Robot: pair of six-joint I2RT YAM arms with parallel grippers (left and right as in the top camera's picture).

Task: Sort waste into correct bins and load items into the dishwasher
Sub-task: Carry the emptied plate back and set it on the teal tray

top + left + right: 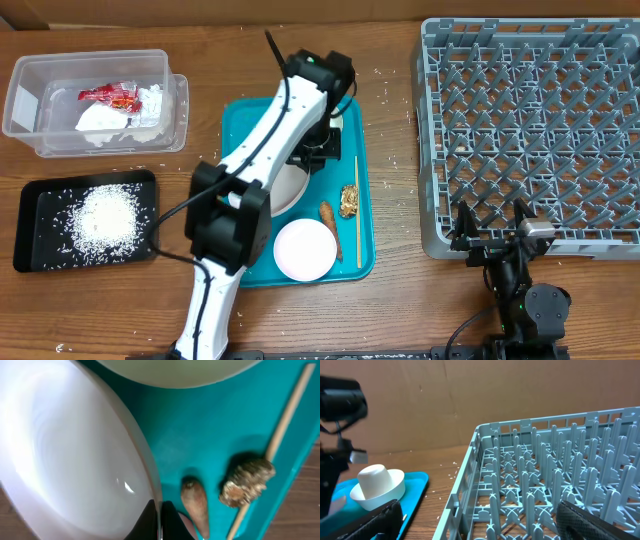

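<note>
Teal tray (240,120) bears the white dish (65,450); left claw (160,522) pinches its rim; right claw (492,235) gapes.

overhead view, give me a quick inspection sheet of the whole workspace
surface: wooden table, stray grains scattered on it
job's things: teal tray holding white plate, small bowl, chopstick, orange scrap, brown scrap; dish rack, nothing loaded; clear bin with red wrapper; black tray of rice
clutter: nothing seen beyond the grains
grippers: left gripper pinching the plate's rim; right gripper open, by the rack
cables: black cable looping off the left arm
surroundings: brown board behind the table
</note>
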